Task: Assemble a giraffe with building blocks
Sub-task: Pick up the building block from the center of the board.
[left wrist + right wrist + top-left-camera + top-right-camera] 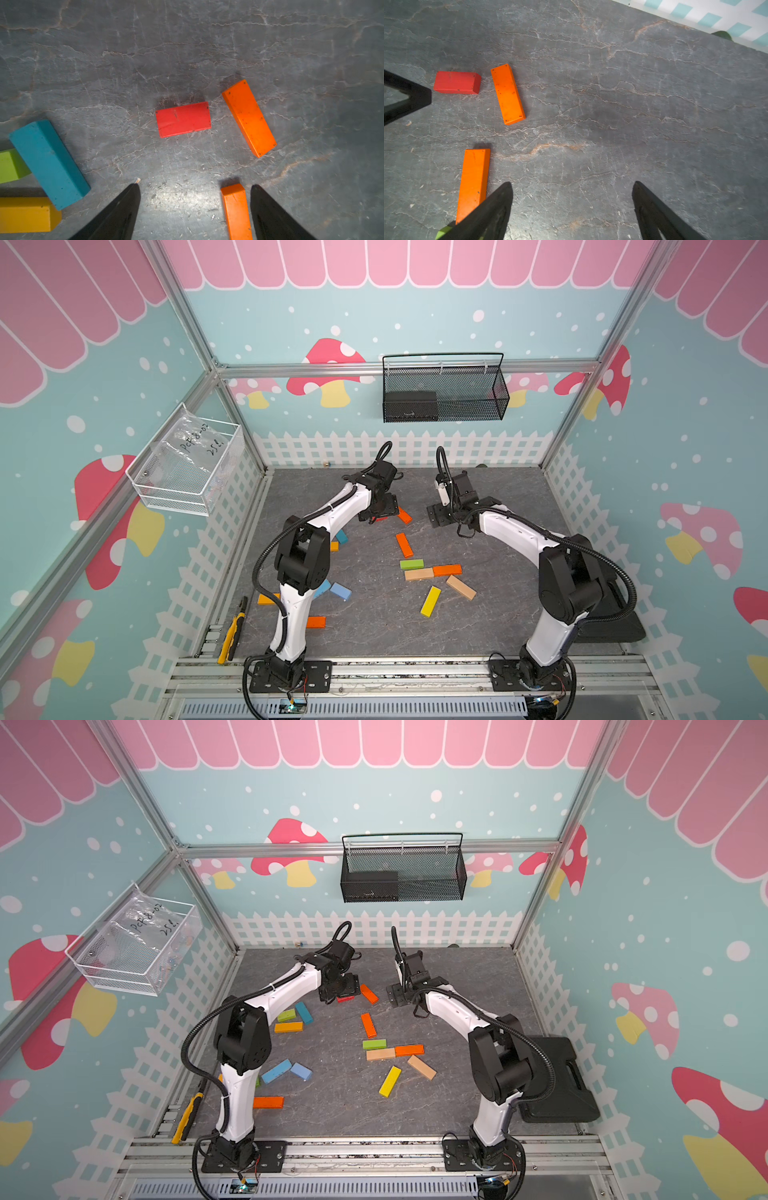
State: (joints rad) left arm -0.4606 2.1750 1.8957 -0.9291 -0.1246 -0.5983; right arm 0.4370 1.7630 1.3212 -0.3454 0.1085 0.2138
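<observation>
while both arms reach out over the grey surface (511,626), the building blocks lie flat and loose on it. at the far left edge rests a yellow-and-black hand tool (232,632). near the left arm's base lie an orange block (268,1102), a light blue block (276,1071) and a paler blue block (301,1071). farther back, a lime green block (286,1015), a teal block (304,1012) and a yellow-orange block (289,1027) cluster together. the left gripper (195,185) hangs with its fingers (124,207) wide apart, clamped on nothing. a red block (184,119) lies just ahead of them, and a slanted orange block (249,118) lies just beside it, not touching. in the middle, a centre orange block (404,544) lies behind a group. in that group a green block (411,564) sits near a tan block (419,574), which lies end to end with a fourth orange block (447,570). a second tan block (461,587) and a yellow block (430,601) lie nearer the front. the right gripper (572,184) hovers over bare surface, its fingers (654,207) spread and holding nothing. a black case (557,1081) lies at the right edge.
</observation>
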